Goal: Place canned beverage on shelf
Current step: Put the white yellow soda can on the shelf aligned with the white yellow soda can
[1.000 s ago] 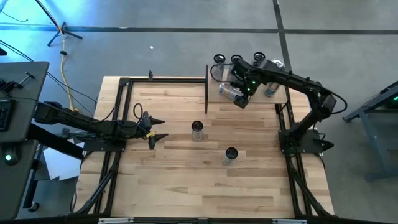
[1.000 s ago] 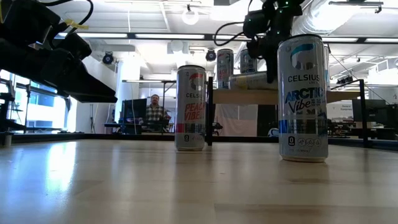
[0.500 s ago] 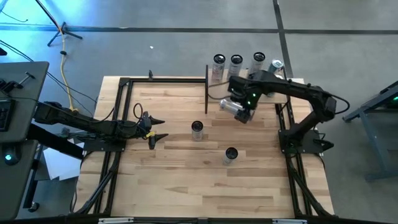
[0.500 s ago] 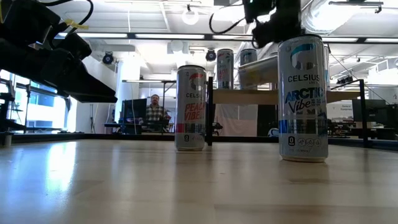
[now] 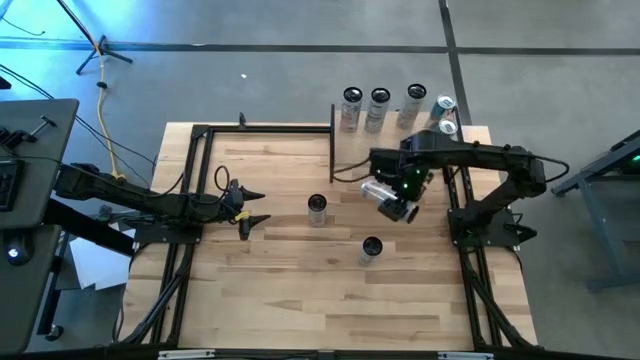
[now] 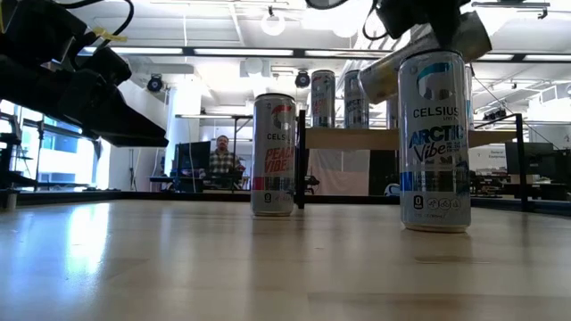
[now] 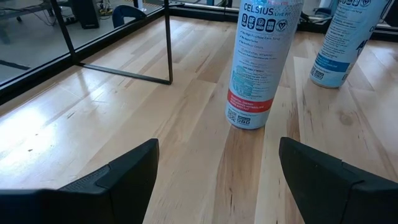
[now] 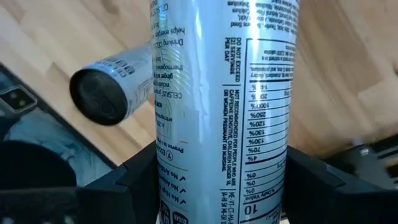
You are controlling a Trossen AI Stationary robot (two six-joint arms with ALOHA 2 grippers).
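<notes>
The right gripper (image 5: pixel 396 200) grasps a silver can (image 5: pixel 380 192) — tilted, above the table (image 5: pixel 280 300); the shelf (image 6: pixel 352 138) lies behind it; the left gripper (image 5: pixel 252 205) waits, released.
</notes>
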